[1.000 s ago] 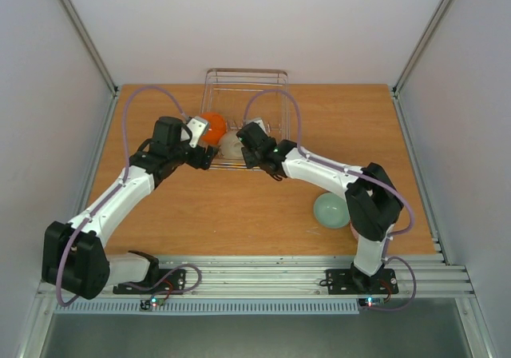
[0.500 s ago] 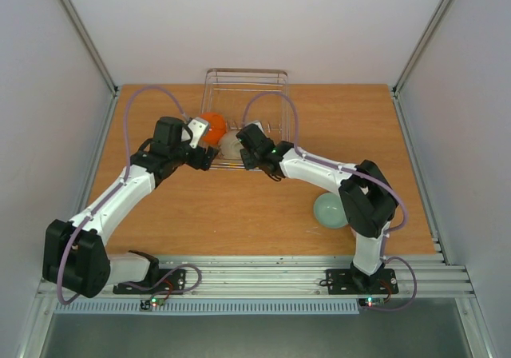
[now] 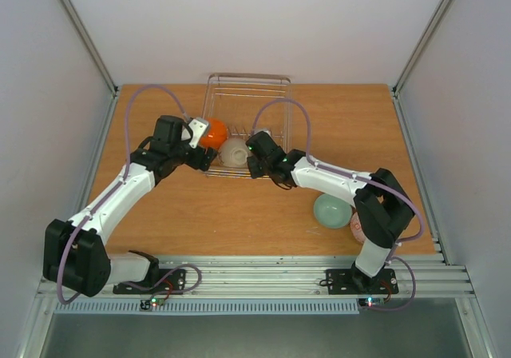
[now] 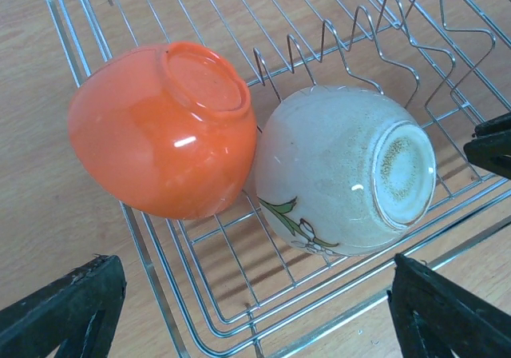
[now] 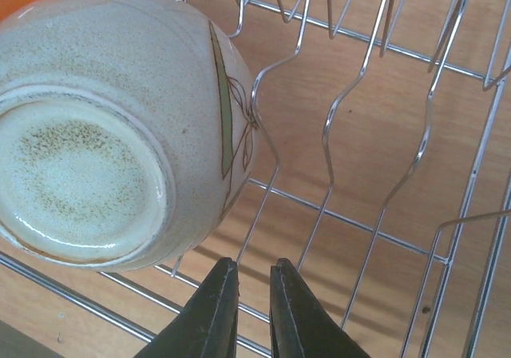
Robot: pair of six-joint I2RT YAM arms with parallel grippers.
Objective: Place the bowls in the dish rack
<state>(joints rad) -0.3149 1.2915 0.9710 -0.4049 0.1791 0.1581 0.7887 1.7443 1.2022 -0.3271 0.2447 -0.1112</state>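
The wire dish rack stands at the table's back middle. An orange bowl and a speckled white bowl with a leaf print lie tipped on their sides in its near left corner, touching. Both show in the left wrist view, the orange bowl and the white bowl. My left gripper is open and empty just outside the rack's near left corner. My right gripper is over the rack's near edge beside the white bowl, its fingers almost together with nothing between them.
A pale mint-green bowl sits on the table at the right, beside the right arm. A red-and-white patterned bowl peeks out from under that arm. The rack's upright tines stand to the right of the white bowl.
My right gripper has moved a little nearer. The rack and its two bowls have shifted slightly towards the near side. The left arm has barely moved.
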